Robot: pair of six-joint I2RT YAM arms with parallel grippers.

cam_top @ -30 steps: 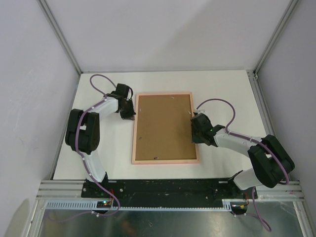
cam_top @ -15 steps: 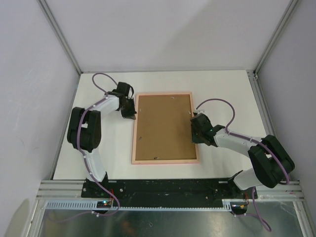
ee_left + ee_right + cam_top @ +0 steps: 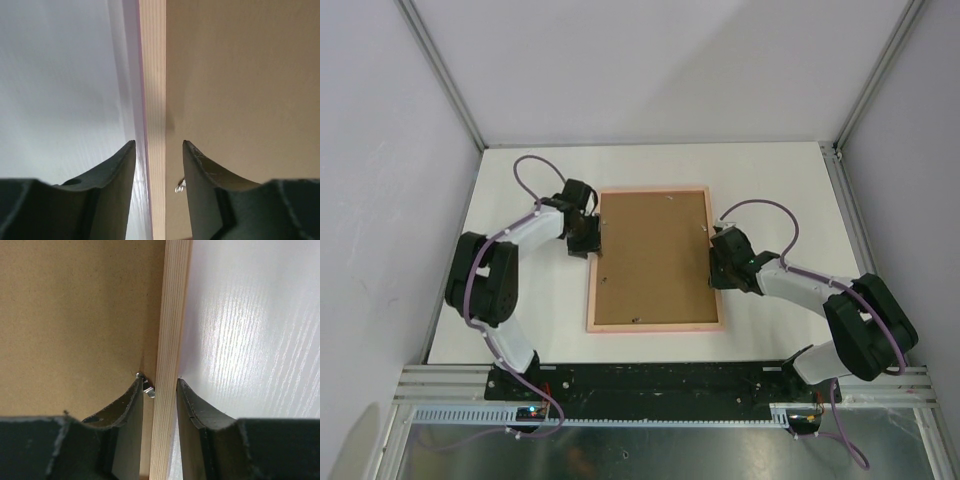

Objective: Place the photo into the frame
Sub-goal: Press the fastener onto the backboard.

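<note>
Okay, my left hand [image 3: 590, 240] straddles the left rail of the frame [image 3: 650, 189] in its far half, fingers [image 3: 117, 165] parted with a gap on each side, so it's open and gripping nothing. Frame lies flat mid table [image 3: 770, 180], pale wood back up, brown backing board [image 3: 652, 255] filling it. My right hand [image 3: 718, 262] is clamped on the right rail about halfway along, one finger on the board side by a small metal tab [image 3: 148, 389], the other on the table side.

The frame [image 3: 655, 327] lies flat — pale wooden back upward.
</note>
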